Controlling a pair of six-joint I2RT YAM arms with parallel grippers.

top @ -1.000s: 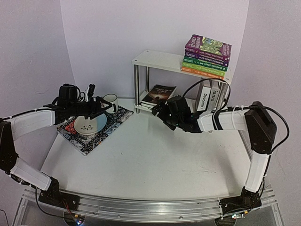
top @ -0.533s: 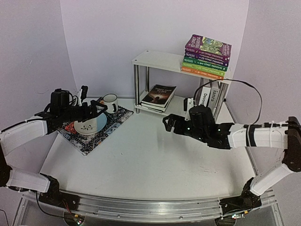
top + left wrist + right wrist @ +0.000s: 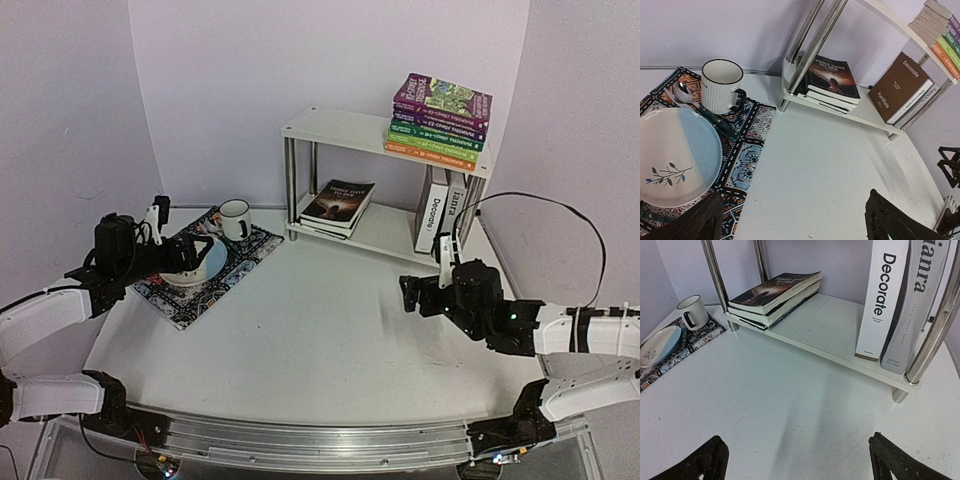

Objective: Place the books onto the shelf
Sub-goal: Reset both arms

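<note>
Near the front edge of the table (image 3: 300, 350), both arms have drawn back from where they worked a second ago. The right gripper (image 3: 408, 293) has pulled away from the shelf's lower board and now hangs low over bare tabletop on the right, jaws spread wide with nothing between them. The left gripper (image 3: 200, 252) has retreated to the left, toward its own side, and its jaws, narrower a moment ago, now stand fully released and empty over the plate (image 3: 675, 160) on the placemat (image 3: 215, 285). A mug (image 3: 234, 216) stands at the mat's far corner. No book lies on the open table between the arms. Farther back, the shelf (image 3: 330, 127) carries all the books in view: a dark-covered pile (image 3: 338, 203) flat on the left of the lower board, two big white volumes (image 3: 440, 208) upright at its right end, and a colourful stack (image 3: 440, 122) on the right of the top board. With both pincers empty and retracting, the task looks finished, or very nearly so.
</note>
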